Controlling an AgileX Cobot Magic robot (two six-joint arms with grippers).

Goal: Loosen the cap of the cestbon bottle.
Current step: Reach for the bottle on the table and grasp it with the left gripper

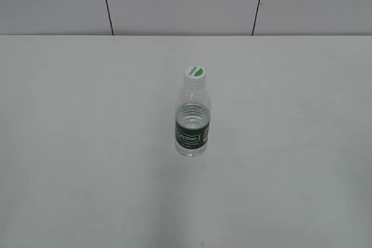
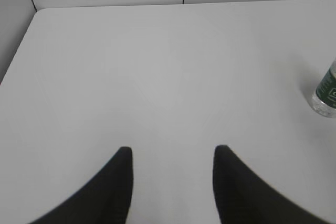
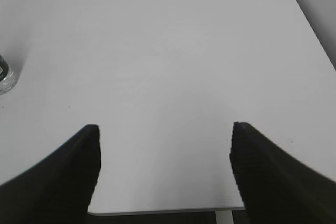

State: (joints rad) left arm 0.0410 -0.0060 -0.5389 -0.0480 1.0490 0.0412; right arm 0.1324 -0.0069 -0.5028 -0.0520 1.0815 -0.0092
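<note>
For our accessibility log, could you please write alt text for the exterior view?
A bottle stands upright near the middle of a white table, its white cap on. It has a dark green label, and no gripper is in view.

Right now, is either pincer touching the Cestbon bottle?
No: the exterior view shows the Cestbon bottle standing alone on the white table, its cap on, with no pincer near it.

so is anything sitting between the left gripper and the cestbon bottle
Nothing: in the left wrist view only bare table lies between the left gripper and the cestbon bottle.
</note>
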